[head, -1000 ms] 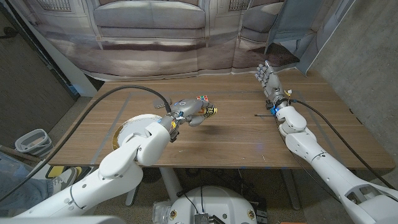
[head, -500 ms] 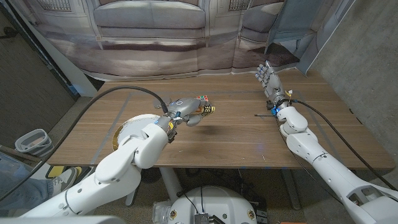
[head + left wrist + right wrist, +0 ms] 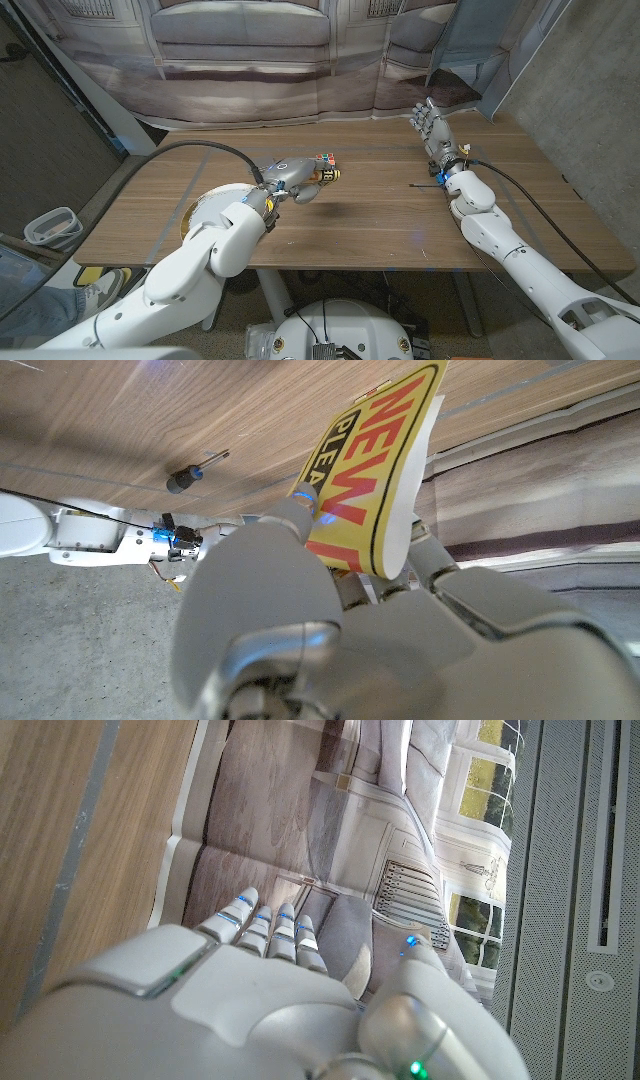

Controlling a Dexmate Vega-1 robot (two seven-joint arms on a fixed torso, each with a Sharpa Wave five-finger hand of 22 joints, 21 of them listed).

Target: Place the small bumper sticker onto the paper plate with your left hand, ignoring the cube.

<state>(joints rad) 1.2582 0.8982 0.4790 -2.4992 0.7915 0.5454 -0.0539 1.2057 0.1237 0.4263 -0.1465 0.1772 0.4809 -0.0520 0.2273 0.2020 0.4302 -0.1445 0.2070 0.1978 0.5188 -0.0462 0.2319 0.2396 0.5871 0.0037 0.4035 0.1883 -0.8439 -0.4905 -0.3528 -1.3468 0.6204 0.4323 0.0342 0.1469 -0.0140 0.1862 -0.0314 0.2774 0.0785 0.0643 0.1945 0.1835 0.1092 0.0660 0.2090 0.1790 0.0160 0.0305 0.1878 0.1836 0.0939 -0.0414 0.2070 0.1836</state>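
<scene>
While the small yellow bumper sticker (image 3: 385, 470) is pinched by the left hand (image 3: 290, 177) above the brown wooden table (image 3: 380, 215), near the round white paper plate (image 3: 215, 203), the right hand (image 3: 428, 124) is kept spread, holding nothing

Wooden counter (image 3: 370, 215) carries a small dark screwdriver (image 3: 428, 184) near its right side; printed backdrop (image 3: 270, 60) behind, grey bin (image 3: 52, 228) on floor at left
</scene>
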